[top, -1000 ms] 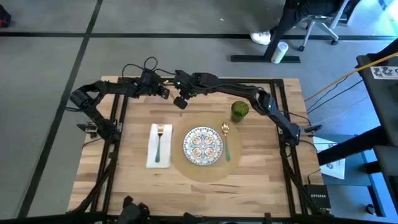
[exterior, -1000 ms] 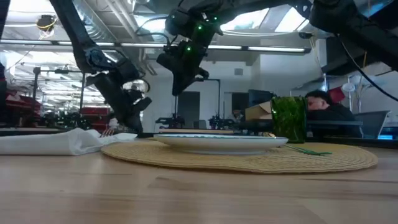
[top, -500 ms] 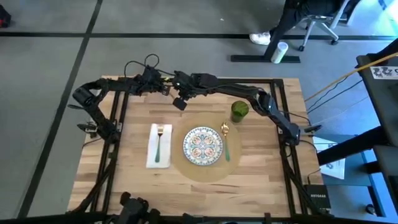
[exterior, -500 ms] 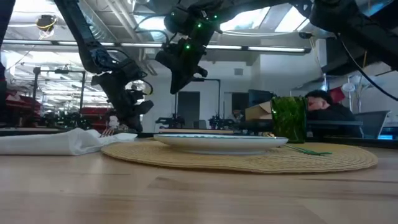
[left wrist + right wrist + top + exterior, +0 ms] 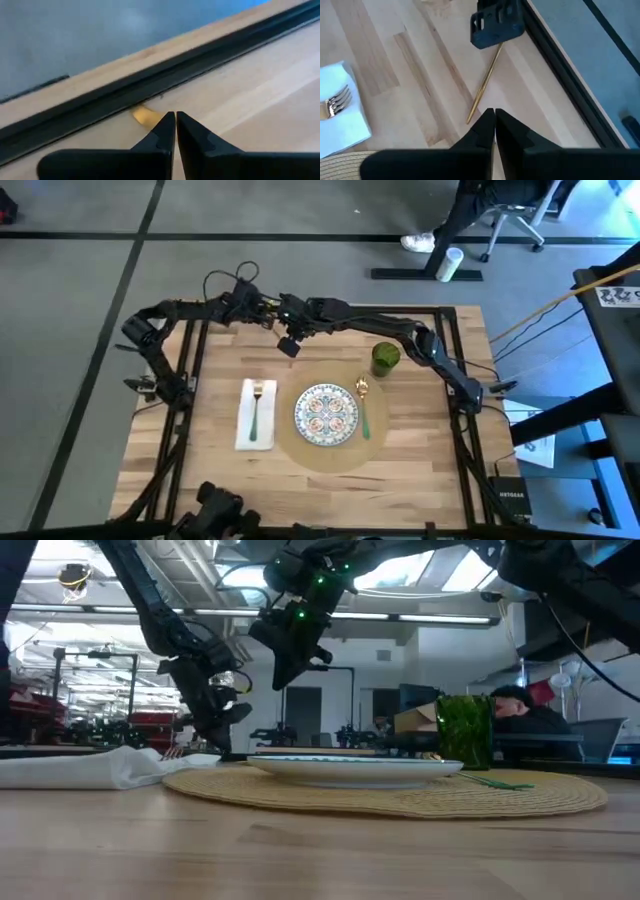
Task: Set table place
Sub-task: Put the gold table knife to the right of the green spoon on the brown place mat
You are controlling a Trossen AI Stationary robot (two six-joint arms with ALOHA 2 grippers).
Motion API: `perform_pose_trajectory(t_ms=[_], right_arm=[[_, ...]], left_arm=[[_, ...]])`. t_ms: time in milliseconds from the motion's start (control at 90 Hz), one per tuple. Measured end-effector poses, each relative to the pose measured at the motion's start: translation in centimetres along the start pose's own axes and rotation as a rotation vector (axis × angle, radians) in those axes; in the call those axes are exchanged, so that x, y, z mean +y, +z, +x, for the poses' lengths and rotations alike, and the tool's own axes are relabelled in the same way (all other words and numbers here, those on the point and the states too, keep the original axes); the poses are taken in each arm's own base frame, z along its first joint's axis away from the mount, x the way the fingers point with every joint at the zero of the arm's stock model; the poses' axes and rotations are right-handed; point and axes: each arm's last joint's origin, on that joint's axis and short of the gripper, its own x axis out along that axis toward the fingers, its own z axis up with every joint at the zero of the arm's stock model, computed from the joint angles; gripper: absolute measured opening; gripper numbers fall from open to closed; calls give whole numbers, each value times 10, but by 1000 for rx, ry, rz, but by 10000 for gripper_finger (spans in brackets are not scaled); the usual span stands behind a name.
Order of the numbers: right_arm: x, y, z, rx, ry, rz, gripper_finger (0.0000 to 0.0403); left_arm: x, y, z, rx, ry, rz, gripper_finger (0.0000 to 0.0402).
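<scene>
The wooden surface point(image 5: 420, 470) carries a round tan placemat point(image 5: 330, 455) near its middle, a little toward the right edge. A patterned plate point(image 5: 326, 415) lies on the placemat, and a gold spoon with a green handle point(image 5: 364, 408) lies on the mat just beside the plate, on the side toward the right edge. A green glass point(image 5: 385, 358) stands at the mat's far rim, toward the far right corner. Beside the mat, toward the left edge, a white napkin point(image 5: 256, 414) lies flat with a fork point(image 5: 256, 408) on top of it.

Both arms reach over the far edge of the surface. The left claw point(image 5: 175, 131) is low by the black frame at the far edge, with its fingers drawn narrow, almost touching; a gold-coloured piece point(image 5: 146, 115) lies on the wood just past the fingertips, and whether they touch it cannot be told. The right claw point(image 5: 494, 122) hangs above the wood between the far edge and the plate, its fingers likewise nearly closed and holding nothing. Below it a thin gold stick-like utensil point(image 5: 484, 85) lies on the wood near the far frame, one end under the other arm's dark claw.

In the low view the right claw point(image 5: 285, 665) hangs well above the plate point(image 5: 350, 766), and the glass point(image 5: 463, 730) stands upright behind it.
</scene>
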Motion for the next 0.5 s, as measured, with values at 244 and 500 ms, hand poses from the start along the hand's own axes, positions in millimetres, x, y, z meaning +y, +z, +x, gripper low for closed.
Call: perform_pose_trajectory(t_ms=[244,500], right_arm=[[4,1,-3,-8,6,-24,0],[4,0,-4,-6,6,-24,0]], left_arm=[[0,-2,7,49,8,0,0],[-3,-4,6,78,1,14,0]])
